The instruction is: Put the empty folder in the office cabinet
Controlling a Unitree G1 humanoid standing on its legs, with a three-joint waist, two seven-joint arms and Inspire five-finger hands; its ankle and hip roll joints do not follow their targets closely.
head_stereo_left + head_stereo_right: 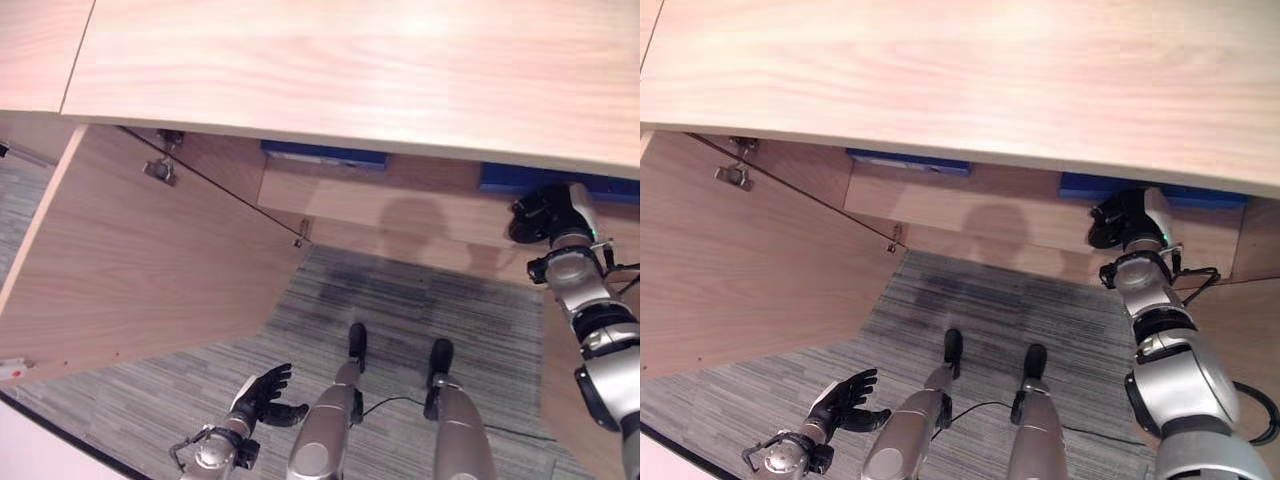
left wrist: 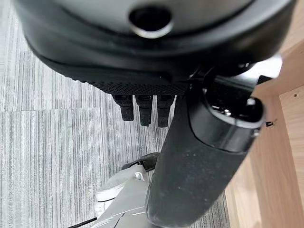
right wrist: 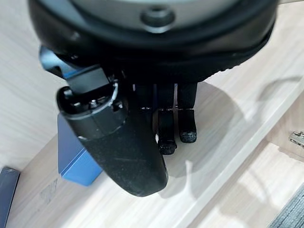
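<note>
My right fingers hang loosely curved and hold nothing, thumb jutting forward beside them, above the pale wooden shelf inside the cabinet. Right hand is raised at the shelf's front edge, just under the cabinet top, arm reaching up from the lower right.

Blue folder lies flat on that shelf, just beside my right thumb; whether the thumb touches it, I cannot tell. From the head view its blue edge shows under the cabinet top, directly behind the right hand. Not gripped.

A second blue item sits on the same shelf, further to my left, well apart from the first. Only a thin strip of it is visible below the top board.

Cabinet door stands swung open on my left, inner face toward me, metal hinge near its upper corner, another hinge lower down at the cabinet side.

Left hand is low, over the grey striped carpet, well apart from the cabinet. Its fingers are relaxed and nearly straight, spread a little, thumb out to the side, holding nothing.
</note>
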